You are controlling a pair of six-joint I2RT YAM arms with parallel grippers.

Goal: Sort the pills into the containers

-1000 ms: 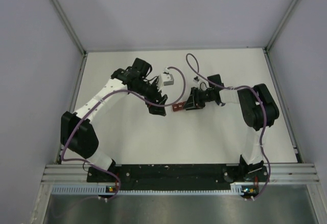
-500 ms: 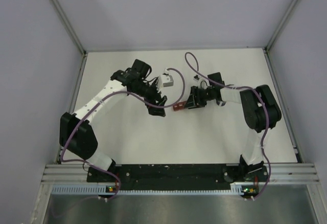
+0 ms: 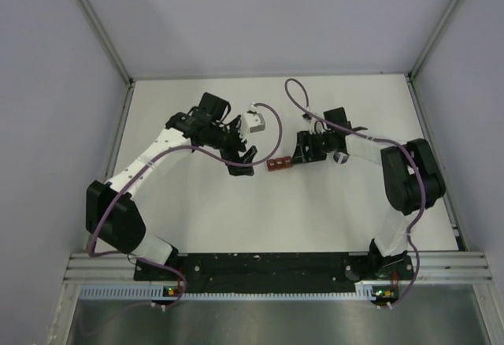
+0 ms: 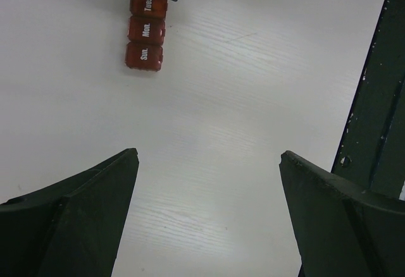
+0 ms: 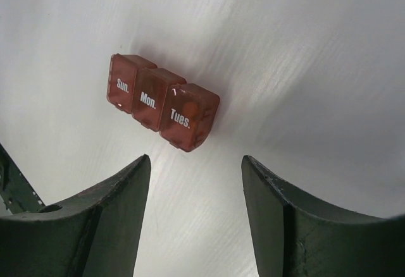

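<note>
- The strip (image 5: pixel 161 100) lies flat on the white tabletop (image 3: pixel 331 211) near its middle, between the two claws, with its lids marked Sun., Mon. and Tues.
- The left claw (image 4: pixel 209 155) is released, its fingers spread wide, and sits left of the strip and apart from it.
- The right claw (image 5: pixel 196 160) is also released, just right of the Tues. end. It possibly touches that end, but the view is unclear.

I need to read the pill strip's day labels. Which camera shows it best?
The right wrist view: the pill strip sits large and central, Sun., Mon., Tues. readable. The left wrist view shows it smaller near the top edge, labels still legible. The top view shows only a tiny red-brown bar.
</note>
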